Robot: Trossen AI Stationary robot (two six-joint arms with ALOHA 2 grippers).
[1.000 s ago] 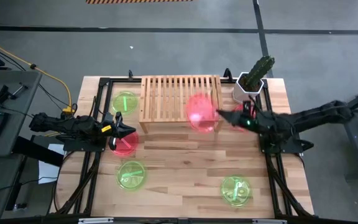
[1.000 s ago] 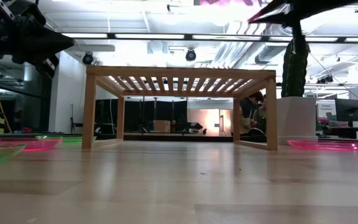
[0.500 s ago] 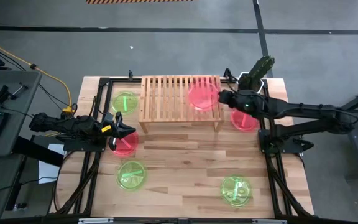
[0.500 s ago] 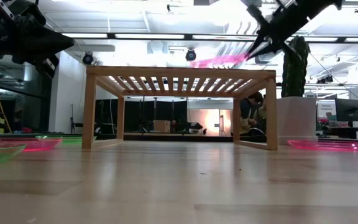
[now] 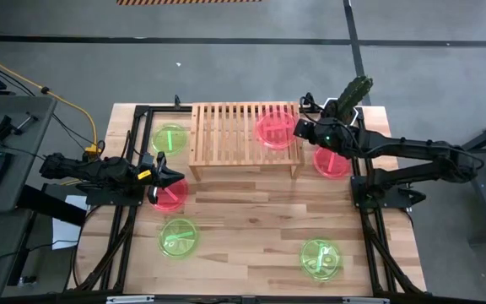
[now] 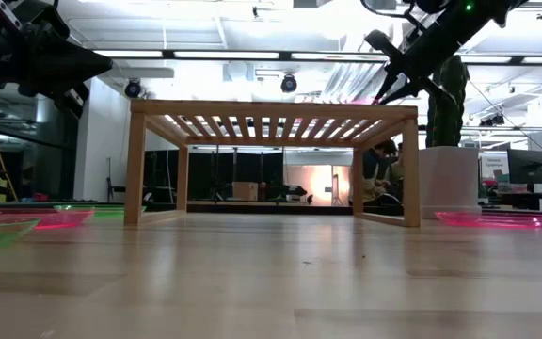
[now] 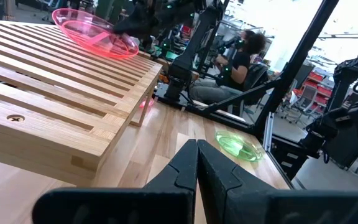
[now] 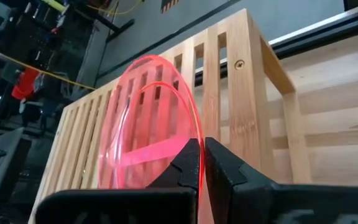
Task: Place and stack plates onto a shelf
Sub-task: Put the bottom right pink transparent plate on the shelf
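Observation:
A pink plate (image 5: 272, 131) sits low over the right far part of the wooden shelf (image 5: 226, 135), with my right gripper (image 5: 298, 131) shut on it. The left wrist view shows this plate (image 7: 95, 34) close above the slats. My left gripper (image 5: 180, 177) is shut on nothing at the shelf's near left corner, above a pink plate (image 5: 168, 196) on the table. Other plates lie flat on the table: green ones (image 5: 170, 138), (image 5: 178, 236), (image 5: 320, 259) and two pink ones (image 5: 332, 162). My right gripper pinches the pink plate's rim (image 8: 199, 163) between its two fingers, on the plate's right side. The fingers come from the table's right, slanting downward. The plate is slightly tilted just over the shelf's slats (image 8: 247, 81); whether it touches them I cannot tell.
A cactus in a white pot (image 5: 344, 105) stands at the far right, just behind my right arm. Black frame rails run along the table's left and right sides. Bare planks lie between the shelf and the near edge.
My right gripper has carried the pink plate from above the shelf's near right edge toward the far edge and down, tipping its fingers downward. The plate, high above the shelf before, now sits at the level of the slats.

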